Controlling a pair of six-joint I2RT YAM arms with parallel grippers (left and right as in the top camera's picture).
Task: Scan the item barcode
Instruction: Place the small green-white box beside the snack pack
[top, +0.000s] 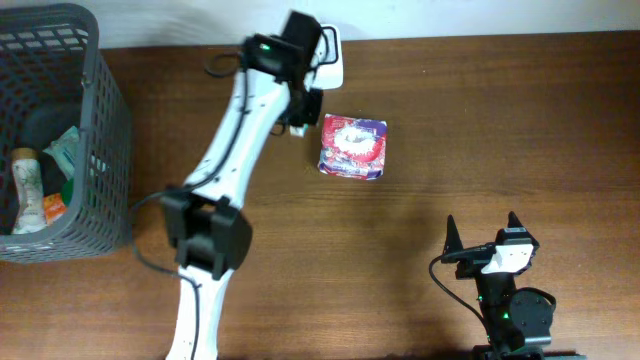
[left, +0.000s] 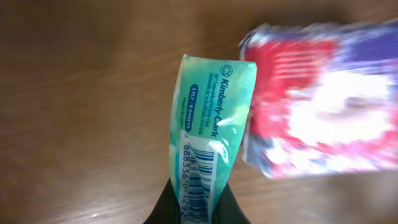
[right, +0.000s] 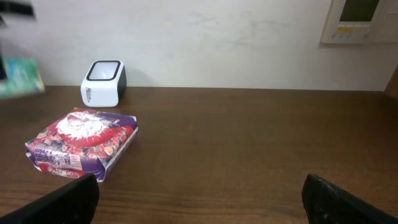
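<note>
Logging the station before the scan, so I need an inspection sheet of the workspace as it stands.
Surface: brown wooden table.
Job's things: teal tissue pack, barcode showing; white scanner at the table's back edge.
Clutter: red and purple packet lying flat near the scanner; grey basket holding goods at the left.
Grippers: left gripper shut on the tissue pack; right gripper open, empty.
Cables: black cable looping off the left arm.
Surroundings: white wall with a wall panel.
</note>
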